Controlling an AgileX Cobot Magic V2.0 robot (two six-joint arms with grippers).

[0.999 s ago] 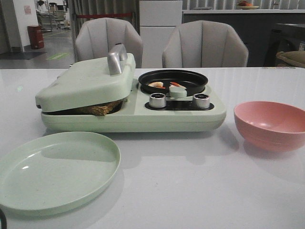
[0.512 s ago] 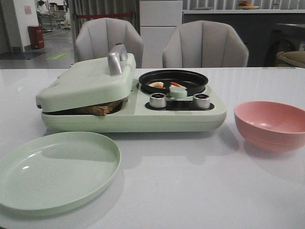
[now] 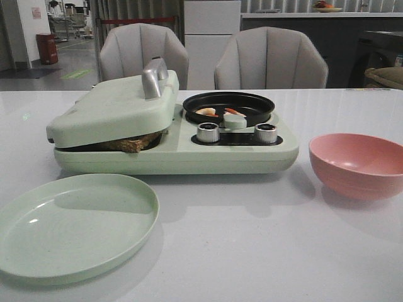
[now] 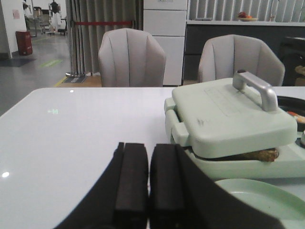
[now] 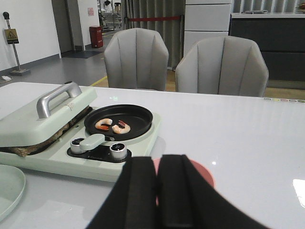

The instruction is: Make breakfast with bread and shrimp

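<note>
Both grippers, left [image 4: 148, 183] and right [image 5: 158, 188], clenched empty, clear of the mint-green breakfast maker [image 3: 170, 148]; dark-crusted bread [image 3: 129, 143] under its lid, curled orange-streaked shrimp [image 5: 112, 125] in its black pan [image 3: 228, 104]; judged cooking, plating onto pale green plate [image 3: 75, 223] remains.

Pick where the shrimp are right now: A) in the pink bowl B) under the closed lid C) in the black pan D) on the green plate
C: the shrimp lie in the black pan on the cooker, beside the closed lid with bread under it.
</note>
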